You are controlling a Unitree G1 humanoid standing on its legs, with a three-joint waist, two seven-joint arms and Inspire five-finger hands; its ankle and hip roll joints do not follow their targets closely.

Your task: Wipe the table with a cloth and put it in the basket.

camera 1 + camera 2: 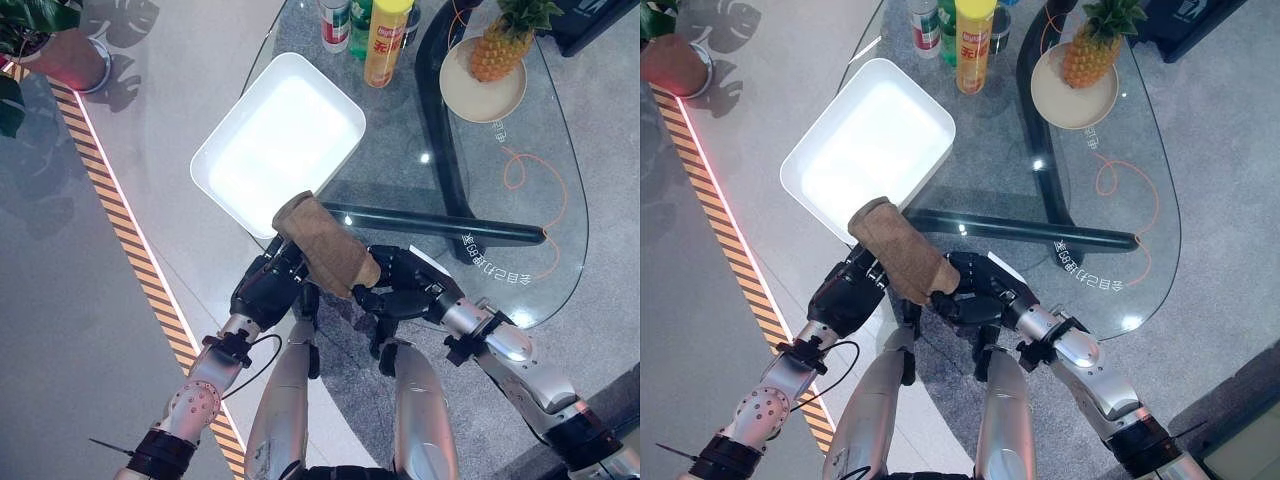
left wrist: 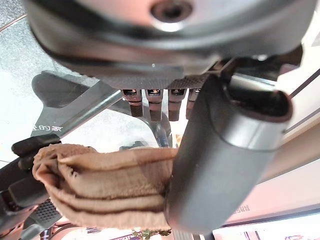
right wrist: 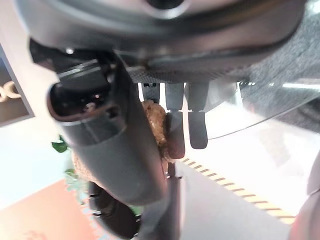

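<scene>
Things before me, apart from my work. A pineapple (image 1: pixel 505 40) stands upright on a round cream plate (image 1: pixel 482 98) at the far right of the glass. To its left, along the far edge, a yellow chip canister (image 1: pixel 385 42) stands beside a green bottle (image 1: pixel 360 25) and a can with a red and white label (image 1: pixel 334 24), the three close together. An orange line printed on the glass loops near the plate. A dark tube (image 1: pixel 440 224) runs crosswise under the glass. On the floor to my left, a striped orange and black strip (image 1: pixel 125 225) runs along, and a potted plant (image 1: pixel 55 40) stands in the far left corner.
</scene>
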